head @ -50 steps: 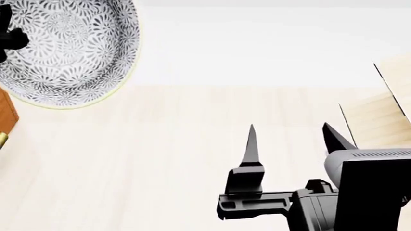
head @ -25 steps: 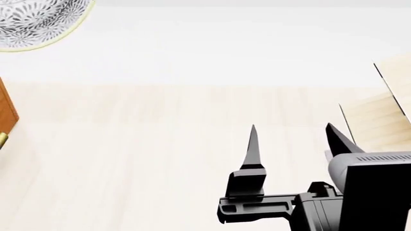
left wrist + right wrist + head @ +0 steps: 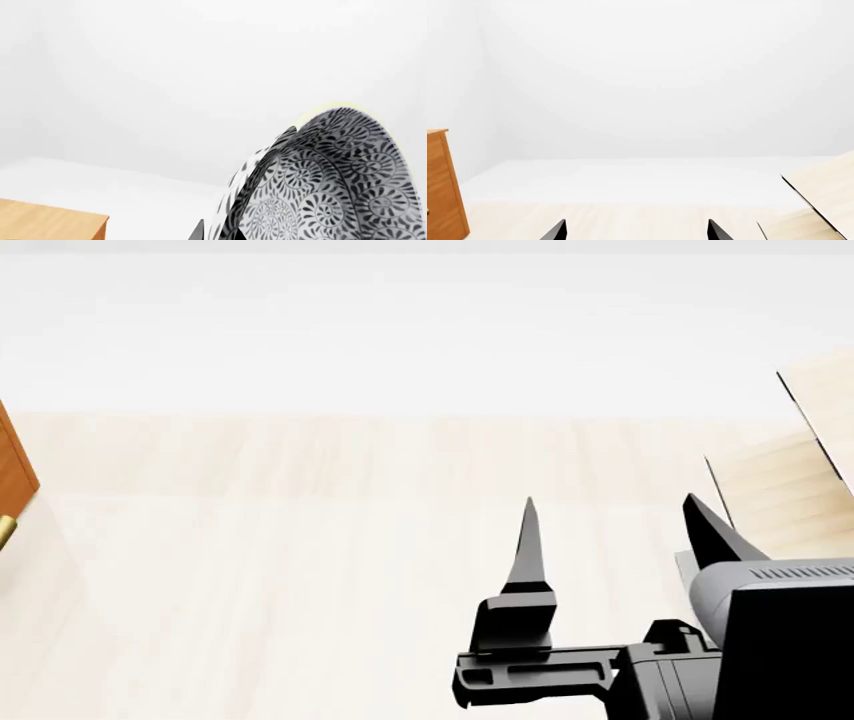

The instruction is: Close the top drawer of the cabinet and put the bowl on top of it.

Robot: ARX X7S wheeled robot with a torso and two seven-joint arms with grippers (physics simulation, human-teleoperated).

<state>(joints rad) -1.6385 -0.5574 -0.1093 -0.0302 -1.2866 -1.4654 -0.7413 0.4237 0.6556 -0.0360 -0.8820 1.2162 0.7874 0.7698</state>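
Note:
The bowl (image 3: 333, 185), white with a dense grey floral pattern, hangs tilted on its side in the left wrist view. My left gripper (image 3: 217, 234) is shut on its rim, one finger outside and one inside. Below and beside it shows a corner of the orange-brown cabinet (image 3: 50, 221). The head view holds neither the bowl nor the left gripper. There the cabinet (image 3: 14, 472) is a sliver at the left edge with a brass handle end (image 3: 4, 531). The top drawer front is out of view. My right gripper (image 3: 611, 504) is open and holds nothing; the right wrist view (image 3: 636, 227) shows the same.
The pale plywood shelf structure (image 3: 801, 455) stands at the right, close to my right gripper, and also shows as pale boards (image 3: 820, 192) in the right wrist view. The cabinet side (image 3: 442, 187) is at the far left there. Pale wood floor (image 3: 294, 570) lies between them.
The bowl, held by the left gripper, rose up and to the left until it left the head view. The right gripper barely shifted.

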